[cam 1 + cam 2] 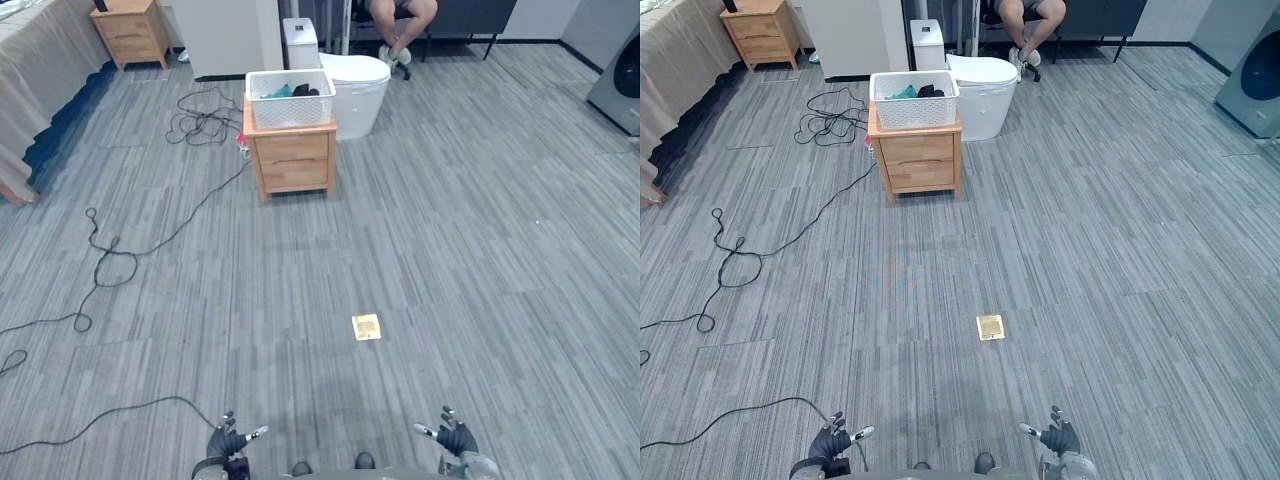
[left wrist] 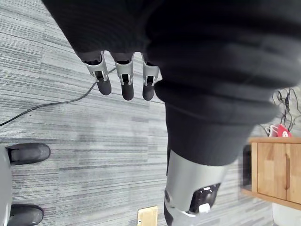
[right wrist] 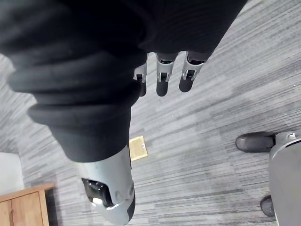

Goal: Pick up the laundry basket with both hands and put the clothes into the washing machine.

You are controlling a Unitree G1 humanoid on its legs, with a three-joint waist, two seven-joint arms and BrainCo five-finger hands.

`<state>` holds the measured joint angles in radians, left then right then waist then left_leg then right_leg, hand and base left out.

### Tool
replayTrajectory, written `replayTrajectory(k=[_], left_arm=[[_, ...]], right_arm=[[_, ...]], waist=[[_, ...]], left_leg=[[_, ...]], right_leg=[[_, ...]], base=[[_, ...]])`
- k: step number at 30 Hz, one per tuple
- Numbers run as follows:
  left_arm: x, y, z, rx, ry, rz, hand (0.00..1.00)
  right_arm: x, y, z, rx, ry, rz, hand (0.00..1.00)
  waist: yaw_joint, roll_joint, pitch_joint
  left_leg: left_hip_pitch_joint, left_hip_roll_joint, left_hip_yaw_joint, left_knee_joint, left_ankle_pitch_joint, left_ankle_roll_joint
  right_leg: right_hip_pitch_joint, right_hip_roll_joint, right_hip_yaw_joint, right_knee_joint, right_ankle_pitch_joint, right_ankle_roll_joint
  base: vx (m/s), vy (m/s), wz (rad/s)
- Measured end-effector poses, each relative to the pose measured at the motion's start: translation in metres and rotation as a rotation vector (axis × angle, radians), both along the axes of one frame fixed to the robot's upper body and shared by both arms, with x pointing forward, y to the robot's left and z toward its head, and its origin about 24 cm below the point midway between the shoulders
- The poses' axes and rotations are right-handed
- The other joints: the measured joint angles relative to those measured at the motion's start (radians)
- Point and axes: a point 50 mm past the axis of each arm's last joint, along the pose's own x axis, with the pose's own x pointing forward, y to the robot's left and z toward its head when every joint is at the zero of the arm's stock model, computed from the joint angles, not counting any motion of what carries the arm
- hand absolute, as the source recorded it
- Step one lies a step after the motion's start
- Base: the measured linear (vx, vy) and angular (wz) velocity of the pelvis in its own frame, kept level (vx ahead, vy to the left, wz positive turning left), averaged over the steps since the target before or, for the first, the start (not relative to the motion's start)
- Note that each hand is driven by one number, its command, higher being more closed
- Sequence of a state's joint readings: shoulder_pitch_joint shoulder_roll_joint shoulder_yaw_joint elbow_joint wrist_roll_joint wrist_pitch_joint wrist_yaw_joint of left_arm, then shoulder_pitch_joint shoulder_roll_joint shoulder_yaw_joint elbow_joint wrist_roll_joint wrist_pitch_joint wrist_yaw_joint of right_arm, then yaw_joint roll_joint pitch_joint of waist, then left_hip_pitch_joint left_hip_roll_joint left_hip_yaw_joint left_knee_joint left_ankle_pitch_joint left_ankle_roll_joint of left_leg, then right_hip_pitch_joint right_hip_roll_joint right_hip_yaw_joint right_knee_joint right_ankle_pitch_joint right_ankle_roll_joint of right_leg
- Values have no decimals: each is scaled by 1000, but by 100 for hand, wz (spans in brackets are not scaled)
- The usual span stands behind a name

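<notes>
washing machine (image 1: 622, 88): cut by right edge | clothes (image 1: 281, 92): perhaps two, too small

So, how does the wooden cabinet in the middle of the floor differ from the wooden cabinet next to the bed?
The middle cabinet carries the white laundry basket with clothes; the bedside cabinet carries no basket. The middle cabinet stands close to the white toilet, the bedside cabinet beside the bed. Both are light wood with two drawers.
</notes>
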<state>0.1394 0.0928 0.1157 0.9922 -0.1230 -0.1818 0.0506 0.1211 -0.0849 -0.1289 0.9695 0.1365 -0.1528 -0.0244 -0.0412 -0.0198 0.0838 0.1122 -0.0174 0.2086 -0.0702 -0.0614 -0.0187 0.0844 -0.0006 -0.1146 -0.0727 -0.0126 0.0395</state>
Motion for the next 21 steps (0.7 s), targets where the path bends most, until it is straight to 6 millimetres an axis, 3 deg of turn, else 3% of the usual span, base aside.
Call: replayTrajectory(k=[17, 21], left_arm=[[0, 0, 0, -1, 1, 0, 0], [3, 1, 1, 3, -9, 2, 0]], right_arm=[[-6, 1, -3, 11, 27, -13, 0], [3, 1, -1, 15, 3, -14, 0]], waist=[[0, -11, 6], [3, -21, 15]], left_leg=[[-5, 0, 15, -3, 0, 0], [-52, 2, 31, 20, -12, 16]], right_leg=[[-2, 3, 12, -21, 10, -14], [-45, 3, 36, -15, 9, -15]], base=[[-37, -31, -2], [-34, -31, -10]])
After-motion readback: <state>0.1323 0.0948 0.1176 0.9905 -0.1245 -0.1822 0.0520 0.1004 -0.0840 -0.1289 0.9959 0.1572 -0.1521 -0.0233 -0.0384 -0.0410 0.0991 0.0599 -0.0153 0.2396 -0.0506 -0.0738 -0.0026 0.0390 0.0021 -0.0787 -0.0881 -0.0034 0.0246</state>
